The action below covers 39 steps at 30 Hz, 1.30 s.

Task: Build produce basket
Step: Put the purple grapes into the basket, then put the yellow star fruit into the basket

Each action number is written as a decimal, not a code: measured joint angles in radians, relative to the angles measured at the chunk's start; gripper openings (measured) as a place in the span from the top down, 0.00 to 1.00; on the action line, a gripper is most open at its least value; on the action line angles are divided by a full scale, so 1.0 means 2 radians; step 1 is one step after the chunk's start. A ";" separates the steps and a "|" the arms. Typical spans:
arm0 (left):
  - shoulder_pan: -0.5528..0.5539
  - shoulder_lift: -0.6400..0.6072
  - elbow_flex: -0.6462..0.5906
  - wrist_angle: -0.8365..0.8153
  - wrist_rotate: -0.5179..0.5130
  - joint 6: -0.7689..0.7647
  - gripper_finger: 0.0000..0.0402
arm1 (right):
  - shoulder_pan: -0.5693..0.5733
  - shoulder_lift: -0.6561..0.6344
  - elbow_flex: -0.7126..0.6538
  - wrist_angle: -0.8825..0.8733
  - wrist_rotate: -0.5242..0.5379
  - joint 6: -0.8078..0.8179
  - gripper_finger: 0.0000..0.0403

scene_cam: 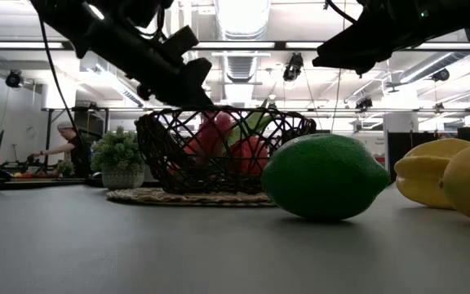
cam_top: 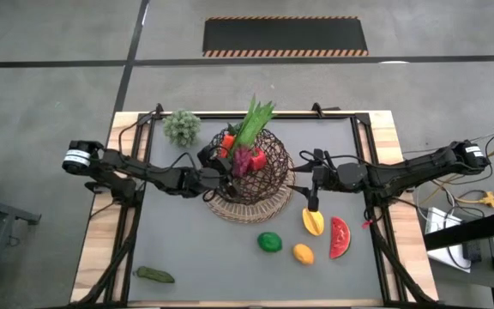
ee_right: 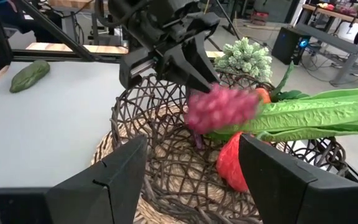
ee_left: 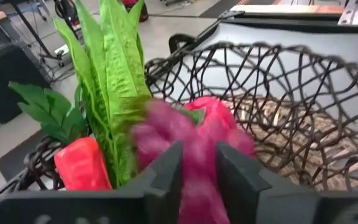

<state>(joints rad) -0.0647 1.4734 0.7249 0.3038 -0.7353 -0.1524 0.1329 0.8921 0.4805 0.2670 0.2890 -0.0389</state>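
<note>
The wire basket (cam_top: pixel 256 210) stands mid-table and holds long green leaves (ee_left: pixel 114 74), an orange carrot (cam_top: pixel 227 142) and a red pepper (ee_right: pixel 232 165). My left gripper (cam_top: pixel 227 174) reaches over the basket's left rim and is shut on the purple grapes (ee_right: pixel 222 106), which show blurred above the pepper. My right gripper (cam_top: pixel 312 196) is open and empty, just right of the basket and above the yellow mango (cam_top: pixel 313 221). A lime (cam_top: pixel 269 242), a lemon (cam_top: pixel 303 253) and a watermelon slice (cam_top: pixel 340 237) lie on the mat in front. My left gripper pinches the near end of the grape bunch (ee_left: pixel 199 163) between its two fingers. The fingers slant down over the basket from the table's left. The bunch hangs past the fingertips (ee_right: pixel 199 73) inside the basket rim, above the pepper and leaves, and is blurred.
A pale grey-green bushy clump (cam_top: pixel 181 127) stands far left of the basket. A dark green vegetable (cam_top: pixel 154 275) lies near the front left corner. The mat's near left part is otherwise bare. The lime (scene_cam: pixel 325 175) fills the foreground of the low view.
</note>
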 joint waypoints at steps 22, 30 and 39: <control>-0.052 -0.059 0.015 0.010 0.012 0.112 0.61 | 0.000 0.000 0.018 -0.029 -0.098 0.197 0.41; -0.098 -0.104 0.011 0.015 0.057 0.184 0.61 | 0.020 0.002 0.082 -0.200 -0.119 0.334 0.41; -0.106 -0.135 0.010 0.009 0.056 0.189 0.61 | 0.041 0.044 0.146 -0.406 -0.119 0.516 0.41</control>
<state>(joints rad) -0.2760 1.2041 0.7452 0.3221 -0.6230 0.2264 0.2144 0.9801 0.7727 -0.5452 0.0506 0.9921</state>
